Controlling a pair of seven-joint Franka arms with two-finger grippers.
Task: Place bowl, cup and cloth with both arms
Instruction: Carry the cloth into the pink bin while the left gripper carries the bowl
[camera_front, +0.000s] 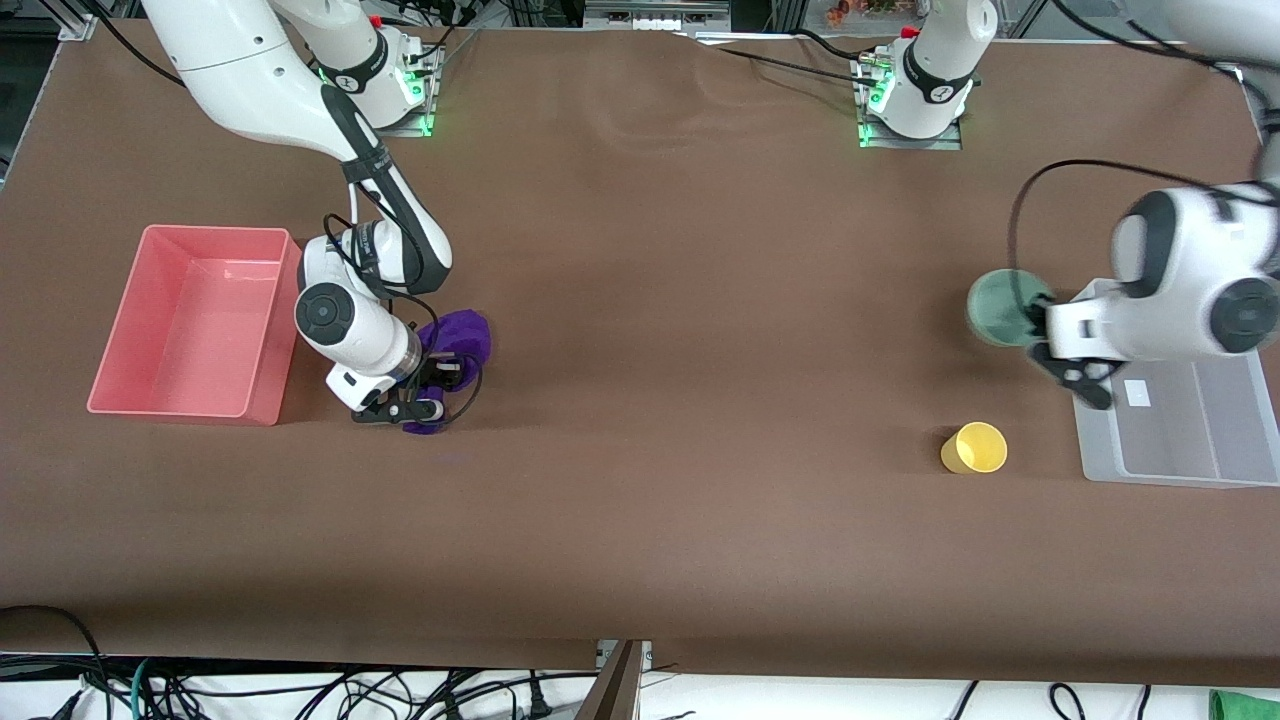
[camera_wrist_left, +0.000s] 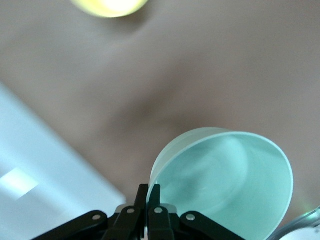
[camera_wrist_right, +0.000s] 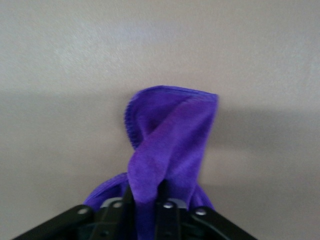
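Observation:
My left gripper (camera_front: 1038, 325) is shut on the rim of the pale mint-green bowl (camera_front: 1000, 308) and holds it tilted above the table, beside the clear tray. In the left wrist view the fingers (camera_wrist_left: 148, 194) pinch the bowl's (camera_wrist_left: 225, 185) wall. The yellow cup (camera_front: 975, 447) stands on the table, nearer to the front camera than the bowl; it also shows in the left wrist view (camera_wrist_left: 110, 5). My right gripper (camera_front: 447, 372) is closing on the purple cloth (camera_front: 460, 335), which still lies on the table beside the pink bin.
A pink rectangular bin (camera_front: 190, 320) stands at the right arm's end of the table. A clear plastic tray (camera_front: 1180, 425) lies at the left arm's end, partly under the left arm; it also shows in the left wrist view (camera_wrist_left: 40, 165). A brown cover lies over the table.

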